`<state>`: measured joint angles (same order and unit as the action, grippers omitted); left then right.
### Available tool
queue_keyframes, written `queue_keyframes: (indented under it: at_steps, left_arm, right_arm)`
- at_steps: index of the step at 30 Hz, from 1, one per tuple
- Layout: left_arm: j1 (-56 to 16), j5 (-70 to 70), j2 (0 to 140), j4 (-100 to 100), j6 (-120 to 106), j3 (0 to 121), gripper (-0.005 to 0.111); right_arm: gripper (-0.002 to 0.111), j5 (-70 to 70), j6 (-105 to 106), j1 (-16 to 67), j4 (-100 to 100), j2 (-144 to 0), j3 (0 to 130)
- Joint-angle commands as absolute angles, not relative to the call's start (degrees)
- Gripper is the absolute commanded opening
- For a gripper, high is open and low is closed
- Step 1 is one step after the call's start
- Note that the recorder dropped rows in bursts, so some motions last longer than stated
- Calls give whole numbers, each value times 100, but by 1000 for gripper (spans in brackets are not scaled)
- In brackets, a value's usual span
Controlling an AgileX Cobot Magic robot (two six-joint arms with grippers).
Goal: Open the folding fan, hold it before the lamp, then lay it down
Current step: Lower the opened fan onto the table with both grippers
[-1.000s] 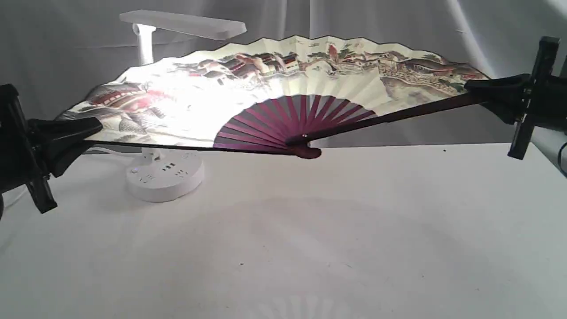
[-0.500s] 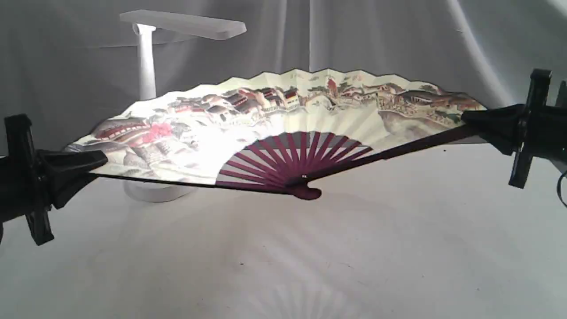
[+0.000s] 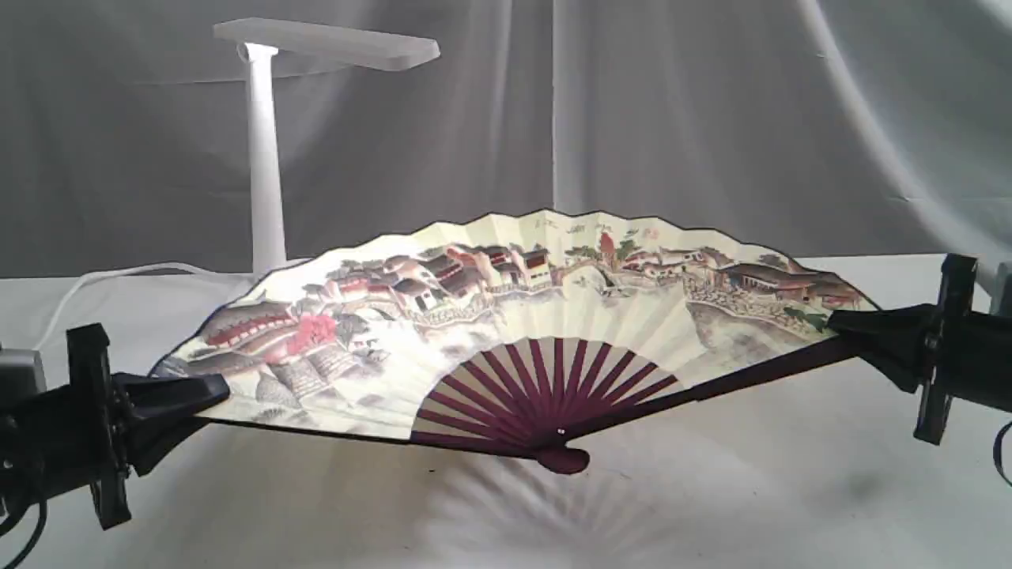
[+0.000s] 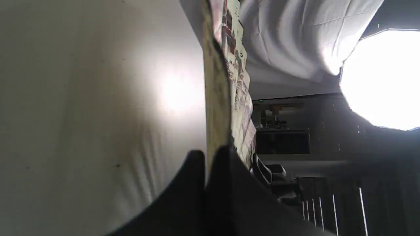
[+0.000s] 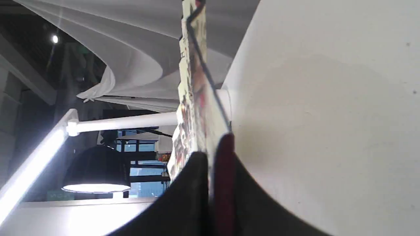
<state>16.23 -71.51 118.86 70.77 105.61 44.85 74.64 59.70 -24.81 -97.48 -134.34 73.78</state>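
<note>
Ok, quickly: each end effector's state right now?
The left end effector is closed on the folding fan.
The right end effector is closed on the folding fan too.

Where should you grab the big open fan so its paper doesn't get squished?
Grip the folding fan by its two stiff outer sticks, near their far ends, coming in from each side, as the left gripper and right gripper do now. The pleated paper between looks thin and would likely crumple; the sticks look rigid and run along the open edges.
</note>
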Motion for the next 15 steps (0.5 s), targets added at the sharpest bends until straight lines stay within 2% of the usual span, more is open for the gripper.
queue_keyframes:
  at_steps: [1, 8, 15]
  left_arm:
    - [1737, -6996, 12256, 6722, 10125, 4464, 0]
    - [1737, -6996, 12896, 6597, 9637, 4464, 0]
    - [1737, -6996, 12954, 6522, 9537, 4464, 0]
  right_arm:
    - [0, 6996, 6546, -2740, -9846, -13635, 7384]
    - [0, 6996, 6616, -2860, -9833, -14083, 7384]
    - [0, 6996, 6618, -2860, -9721, -14119, 7384]
